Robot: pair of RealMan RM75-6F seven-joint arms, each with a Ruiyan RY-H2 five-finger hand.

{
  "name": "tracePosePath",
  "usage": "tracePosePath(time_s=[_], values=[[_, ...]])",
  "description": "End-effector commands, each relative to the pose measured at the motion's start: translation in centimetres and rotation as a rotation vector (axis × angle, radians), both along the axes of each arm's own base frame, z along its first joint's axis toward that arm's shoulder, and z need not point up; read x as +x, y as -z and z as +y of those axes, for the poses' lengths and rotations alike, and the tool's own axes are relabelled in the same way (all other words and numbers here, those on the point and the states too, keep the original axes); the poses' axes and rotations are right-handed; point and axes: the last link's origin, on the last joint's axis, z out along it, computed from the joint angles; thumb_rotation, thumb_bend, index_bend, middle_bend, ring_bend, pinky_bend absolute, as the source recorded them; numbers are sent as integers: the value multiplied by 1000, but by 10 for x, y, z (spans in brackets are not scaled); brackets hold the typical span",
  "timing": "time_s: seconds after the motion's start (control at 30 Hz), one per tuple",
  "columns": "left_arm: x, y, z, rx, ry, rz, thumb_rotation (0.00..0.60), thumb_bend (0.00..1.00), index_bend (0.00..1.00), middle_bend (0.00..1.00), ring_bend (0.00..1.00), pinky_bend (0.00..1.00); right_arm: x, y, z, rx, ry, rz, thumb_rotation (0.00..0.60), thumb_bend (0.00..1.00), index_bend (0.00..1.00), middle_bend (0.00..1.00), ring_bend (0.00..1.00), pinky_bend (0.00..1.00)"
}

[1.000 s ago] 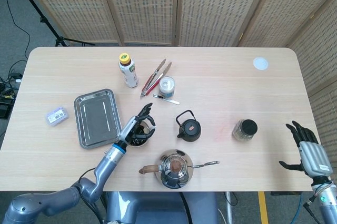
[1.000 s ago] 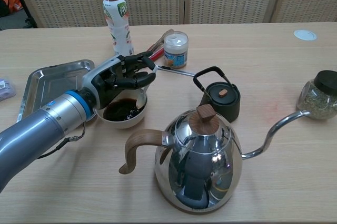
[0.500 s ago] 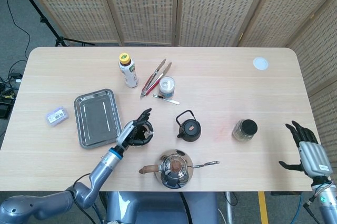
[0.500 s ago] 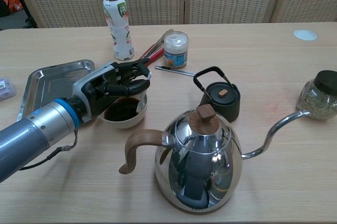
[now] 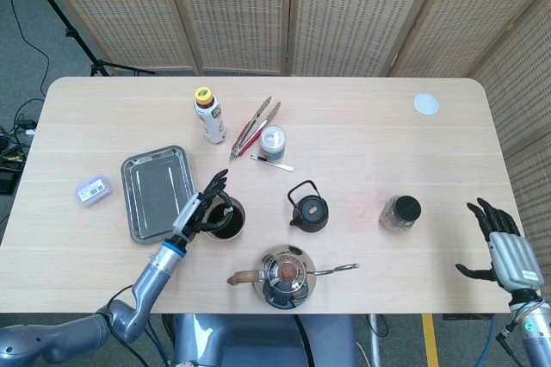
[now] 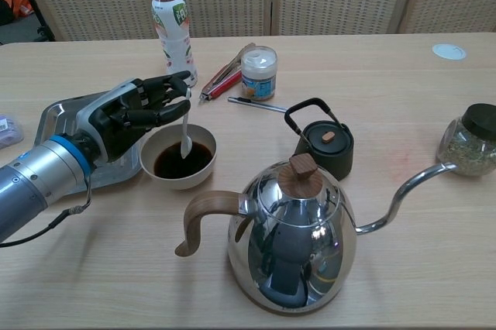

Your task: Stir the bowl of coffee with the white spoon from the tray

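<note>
My left hand hovers at the near left rim of the bowl of coffee, fingers extended toward it, pinching the upper handle of the white spoon. The spoon stands nearly upright, its lower end dipped in the dark liquid. The bowl sits on the table just right of the metal tray (bare steel, nothing lying in it). My right hand holds nothing, fingers apart, at the table's far right edge, well apart from the bowl.

Near the front edge stands a polished steel kettle with a wooden handle and long spout; behind it, a small black teapot. Toward the back: a drink bottle with a yellow cap, tongs, a small lidded jar and a pen. A dark-lidded glass jar sits to the right.
</note>
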Motion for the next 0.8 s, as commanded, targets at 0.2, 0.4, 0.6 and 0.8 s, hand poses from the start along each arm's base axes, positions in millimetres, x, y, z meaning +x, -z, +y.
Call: tracePosePath(time_s=[0.2,0.4,0.6,0.8], values=[[7,5,12,12,3,20,600,475,733,0,0,0,-1,0,0,4,4,-5,600,0,0,0,0,0],[26,16,11,-4,48,31,600,475,733,0,0,0,-1,-1,-1,-1,6,-3,600,0,0,0,0,0],[28,23,-3,-48,56,10,600,476,733,0,0,0,-1,0,0,6,2,0,600,0,0,0,0,0],[16,15,-17,-54,43,-43,600,478,733,0,0,0,2,2,1,12,-7,-4,600,0,0,0,0,0]])
